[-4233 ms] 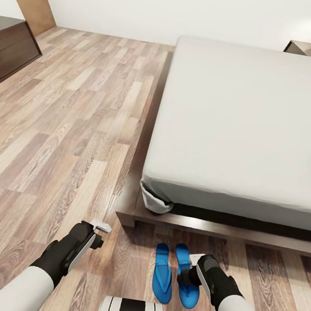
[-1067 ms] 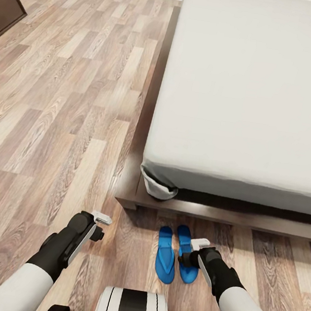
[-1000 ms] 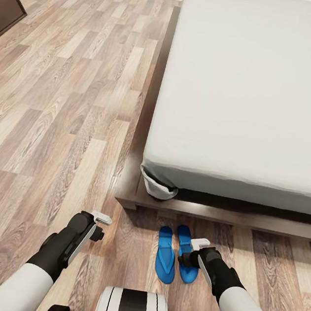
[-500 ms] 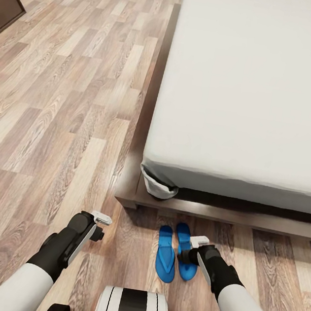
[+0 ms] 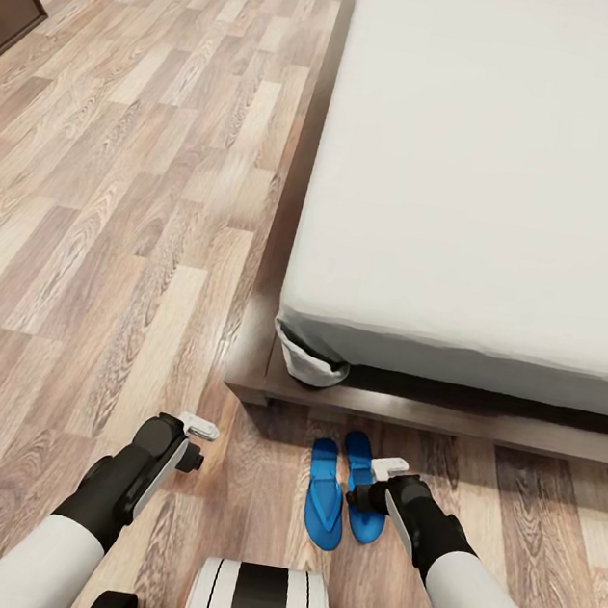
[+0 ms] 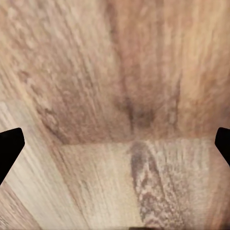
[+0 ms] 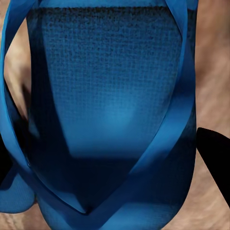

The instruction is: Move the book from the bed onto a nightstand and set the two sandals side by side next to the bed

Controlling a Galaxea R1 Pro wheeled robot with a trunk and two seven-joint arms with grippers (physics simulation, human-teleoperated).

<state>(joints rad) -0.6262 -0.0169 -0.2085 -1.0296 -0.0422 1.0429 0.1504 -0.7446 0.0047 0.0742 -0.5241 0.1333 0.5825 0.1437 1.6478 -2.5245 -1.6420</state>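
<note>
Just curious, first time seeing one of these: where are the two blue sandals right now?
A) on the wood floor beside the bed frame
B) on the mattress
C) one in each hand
A: both sandals lie side by side on the floor by the bed frame.

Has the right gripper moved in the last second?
Yes. The right gripper has edged toward the bed, further along the right sandal.

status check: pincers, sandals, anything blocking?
Left pincer open, over bare floor. Right pincer open, low over the right sandal, straps close up in wrist view. Sandals side by side by the bed frame. Nothing in the way.
</note>
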